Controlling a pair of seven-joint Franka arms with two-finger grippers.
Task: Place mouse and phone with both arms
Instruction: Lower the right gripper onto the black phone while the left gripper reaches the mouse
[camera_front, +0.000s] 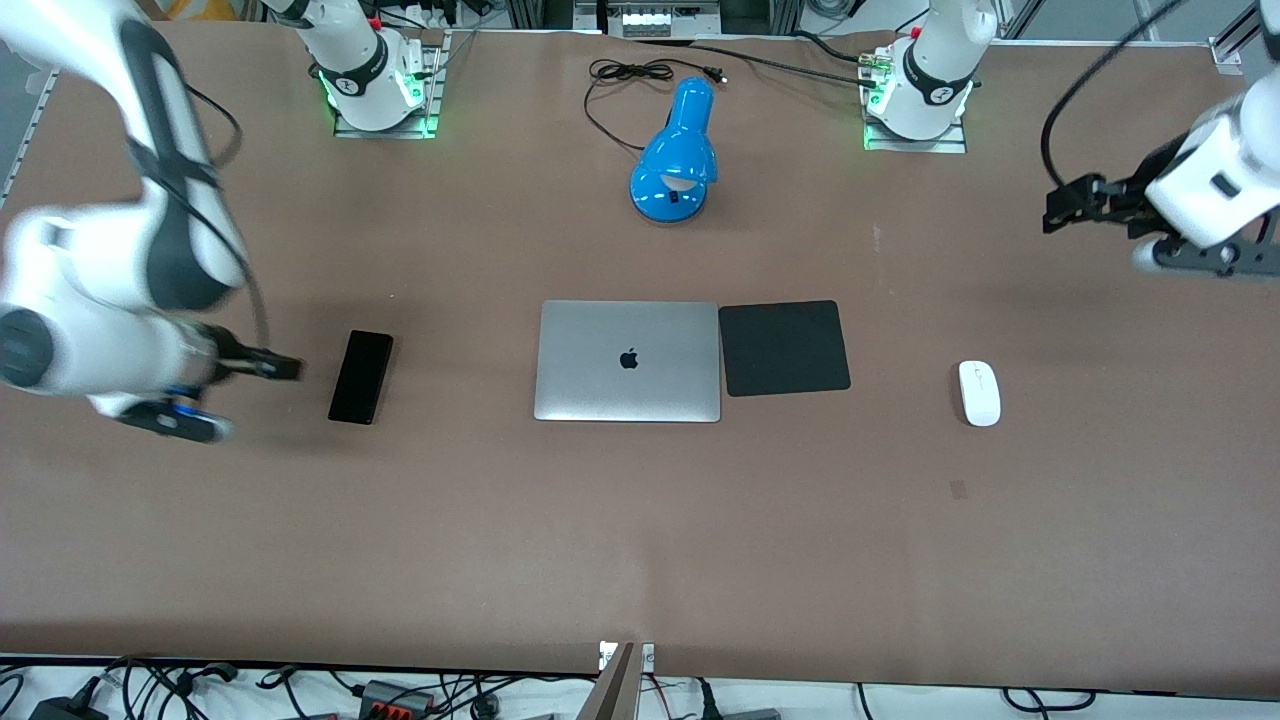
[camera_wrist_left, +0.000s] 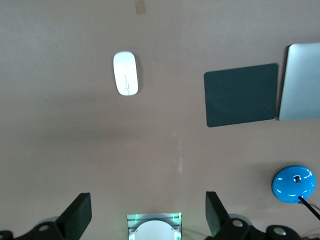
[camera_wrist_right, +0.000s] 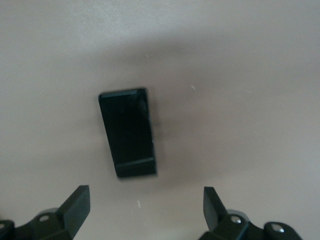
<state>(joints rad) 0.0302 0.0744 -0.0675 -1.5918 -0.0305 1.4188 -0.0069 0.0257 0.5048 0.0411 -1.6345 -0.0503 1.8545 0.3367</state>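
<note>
The white oval mouse (camera_front: 979, 392) lies on the table toward the left arm's end; it also shows in the left wrist view (camera_wrist_left: 125, 73). The black phone (camera_front: 361, 377) lies flat toward the right arm's end and shows in the right wrist view (camera_wrist_right: 128, 132). My left gripper (camera_front: 1062, 207) hangs open and empty over bare table, apart from the mouse; its open fingers show in the left wrist view (camera_wrist_left: 148, 215). My right gripper (camera_front: 280, 368) is open and empty, high above the table to the side of the phone, and does not touch it; it also shows in the right wrist view (camera_wrist_right: 145, 210).
A closed silver laptop (camera_front: 628, 361) lies mid-table with a square black mat (camera_front: 784, 347) right beside it, between laptop and mouse. A blue desk lamp (camera_front: 677, 155) with its cable lies farther from the front camera, between the two arm bases.
</note>
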